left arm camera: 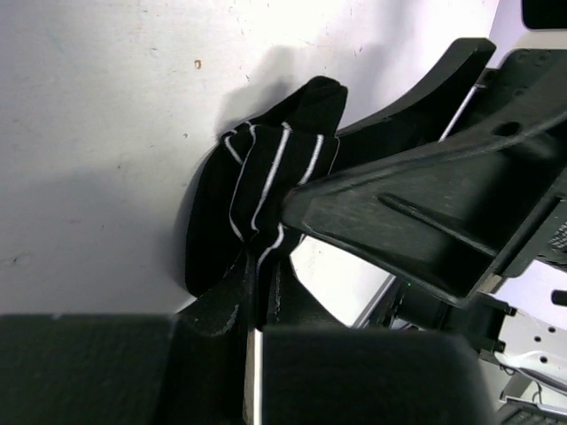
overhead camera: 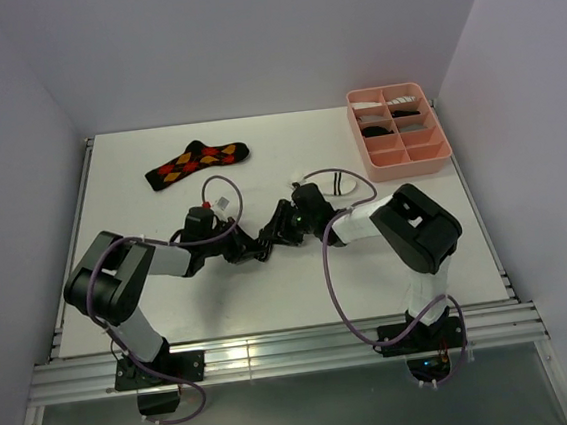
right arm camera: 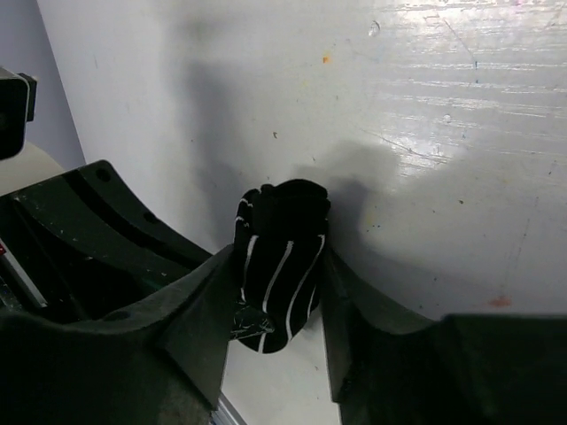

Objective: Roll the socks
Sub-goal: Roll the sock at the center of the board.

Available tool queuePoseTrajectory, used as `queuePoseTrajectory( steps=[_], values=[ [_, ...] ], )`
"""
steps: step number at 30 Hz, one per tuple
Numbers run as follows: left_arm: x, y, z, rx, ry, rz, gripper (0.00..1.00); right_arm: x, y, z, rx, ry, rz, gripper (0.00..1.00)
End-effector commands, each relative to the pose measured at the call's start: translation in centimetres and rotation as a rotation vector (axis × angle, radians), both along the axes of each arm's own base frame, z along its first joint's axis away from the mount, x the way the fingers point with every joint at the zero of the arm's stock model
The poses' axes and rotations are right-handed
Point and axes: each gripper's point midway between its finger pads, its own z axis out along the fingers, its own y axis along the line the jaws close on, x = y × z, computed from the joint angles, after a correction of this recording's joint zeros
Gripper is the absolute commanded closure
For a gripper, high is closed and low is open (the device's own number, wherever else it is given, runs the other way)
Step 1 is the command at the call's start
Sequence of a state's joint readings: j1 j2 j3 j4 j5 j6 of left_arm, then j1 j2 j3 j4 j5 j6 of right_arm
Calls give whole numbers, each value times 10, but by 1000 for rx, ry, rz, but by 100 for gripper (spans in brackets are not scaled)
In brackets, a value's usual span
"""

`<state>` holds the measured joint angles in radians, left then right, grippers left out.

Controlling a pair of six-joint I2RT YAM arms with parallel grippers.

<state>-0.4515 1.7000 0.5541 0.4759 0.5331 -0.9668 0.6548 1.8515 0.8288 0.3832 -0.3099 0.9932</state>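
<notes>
Sock (right arm camera: 282, 257) with white stripes: pinched by left fingers (left arm camera: 204, 354), clasped between right fingers (right arm camera: 204, 310).

I count 2 arms, both mine, w/ 2 grippers: left gripper (left arm camera: 252, 354) & right gripper (right arm camera: 280, 292), 2 fingers each, so 4 fingers total. Socks out on the table (overhead camera: 448, 247): 3, i.e. 1 striped sock (left arm camera: 266, 177) bunched right between my fingers, 1 white sock with black stripes by my right gripper, and 1 argyle sock (overhead camera: 198, 162) flat, well apart from my fingertips. 1 pink tray (overhead camera: 410, 168) far beyond my right fingers, 10 compartments, 2 cols x 5 rows; a few hold fabric, no. of pieces there I can't tell
</notes>
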Motion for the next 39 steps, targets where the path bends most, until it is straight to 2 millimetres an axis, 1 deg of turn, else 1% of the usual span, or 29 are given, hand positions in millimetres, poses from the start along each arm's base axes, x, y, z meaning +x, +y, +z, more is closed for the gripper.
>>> queuePoseTrajectory(
  steps=[1,4,5,7,8,9,10,11,12,13,15,16,17,18,19,20,21,22,23,24,27,28,30,31,33,35,39],
  values=[
    [-30,16,-44,115,163,-14,99,5,12,5,28,-30,34,54],
    [-29,17,-45,134,164,-17,99,7,12,9,14,-49,46,73],
    [-29,20,-47,152,164,-12,99,6,9,8,-6,-42,45,83],
    [-24,22,-46,172,146,-6,99,11,7,10,-41,-60,43,94],
    [-22,23,-43,186,123,-8,98,7,2,4,-82,-31,43,100],
    [-23,27,-43,209,127,-6,94,7,0,4,-99,-27,44,100],
    [-13,31,-37,241,84,24,92,10,-1,6,-116,-35,47,100],
    [-11,34,-35,271,54,21,89,6,-7,1,-157,-8,42,100],
    [-7,37,-33,304,30,31,80,6,-9,1,-176,-2,37,100],
    [-2,40,-25,358,-10,52,77,8,-9,4,-189,-2,39,100],
    [4,43,-16,422,-78,59,69,4,-17,-2,-249,39,29,100],
    [10,44,-5,473,-141,81,67,2,-21,-3,-277,63,31,100],
    [12,44,1,495,-176,90,65,1,-21,-3,-293,68,29,100],
    [13,39,10,497,-211,85,62,1,-22,-3,-307,77,30,100],
    [10,37,18,532,-258,81,61,3,-20,0,-311,75,30,100],
    [16,43,23,584,-301,121,59,-1,-22,-1,-329,98,32,100],
    [12,35,30,599,-342,112,54,-1,-23,-3,-344,106,34,100],
    [12,33,37,607,-376,117,52,1,-20,0,-347,103,36,100],
    [16,35,43,637,-416,140,51,-2,-22,-2,-363,123,40,100],
    [14,29,48,640,-448,132,48,0,-20,-2,-372,121,43,100],
    [13,18,62,675,-536,128,47,-2,-18,-2,-381,138,51,100],
    [12,17,60,699,-555,109,47,-2,-19,-3,-385,141,51,100],
    [13,3,71,683,-614,111,47,-5,-19,-6,-396,155,58,100],
    [12,-1,69,693,-622,100,47,-4,-18,-6,-397,157,55,100],
    [9,-11,71,701,-658,78,50,-5,-18,-7,-401,164,58,100],
    [9,-13,67,731,-676,68,53,-4,-18,-7,-402,170,59,100],
    [7,-23,57,761,-692,29,54,-5,-15,-8,-397,179,68,100]
  ],
)
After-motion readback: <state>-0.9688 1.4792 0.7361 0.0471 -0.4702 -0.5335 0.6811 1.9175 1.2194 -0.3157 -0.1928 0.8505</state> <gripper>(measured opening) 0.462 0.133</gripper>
